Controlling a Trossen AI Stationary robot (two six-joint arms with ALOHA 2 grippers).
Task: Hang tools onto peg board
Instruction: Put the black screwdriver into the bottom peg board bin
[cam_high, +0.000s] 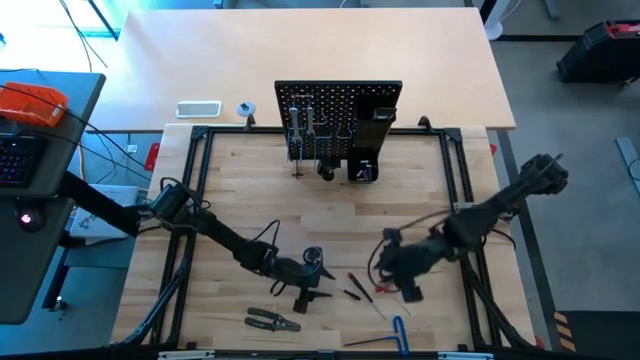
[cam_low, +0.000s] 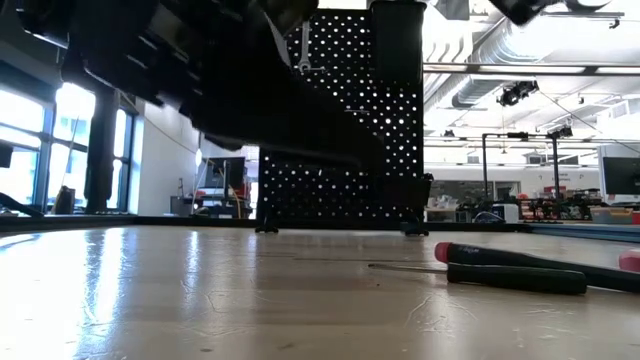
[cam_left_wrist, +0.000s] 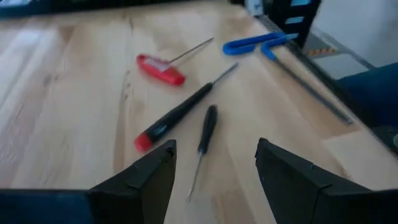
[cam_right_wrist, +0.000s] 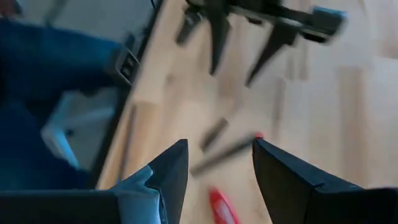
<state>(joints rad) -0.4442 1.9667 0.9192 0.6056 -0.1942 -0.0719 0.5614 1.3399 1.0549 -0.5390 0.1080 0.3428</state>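
1. Black fingers of the left claw (cam_left_wrist: 214, 168) are standing well apart with nothing between them, hovering over the counter (cam_high: 250, 180) just short of two black-handled screwdrivers (cam_left_wrist: 180, 115); this looks like an approach to a pick.
2. Opposite, the right claw (cam_right_wrist: 217, 165) is likewise gaping and empty, hanging over the same cluster near the red-handled screwdriver (cam_right_wrist: 222, 208).
3. Farther out, a blue-handled hex key (cam_left_wrist: 255, 42) and black-handled pliers (cam_high: 272, 320) are lying loose at the near edge, probably awaiting their turn.
4. Upright at the far edge, the peg board (cam_high: 338, 108) is already carrying several hung tools.
5. No readable writing is showing on anything.
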